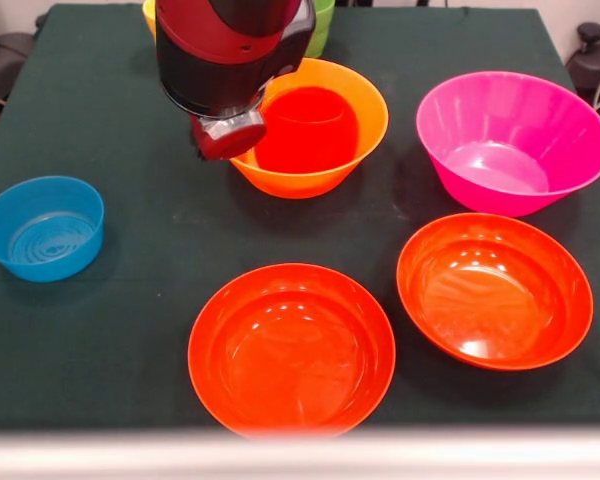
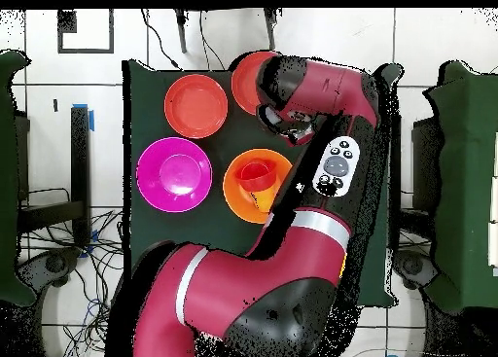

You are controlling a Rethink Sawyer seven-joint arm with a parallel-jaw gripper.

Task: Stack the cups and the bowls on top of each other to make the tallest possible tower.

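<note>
Two red-orange bowls (image 1: 291, 350) sit to one side of the magenta bowl (image 1: 513, 142); gripper (image 1: 227, 135) jaws seemingly hidden.

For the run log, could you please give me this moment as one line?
gripper: beside large orange bowl, fingers unseen | small red-orange bowl: nested in it | magenta bowl, two red-orange bowls, blue bowl: apart, unstacked

Dark green tablecloth (image 1: 130, 300) spread beneath and all round the pincer (image 1: 227, 137), white tiled floor (image 2: 321, 37) beyond the table's edges, tangled cables (image 2: 97, 246) and a blue tape strip (image 2: 92, 117) lying on that floor, both well apart from the pincer
</note>
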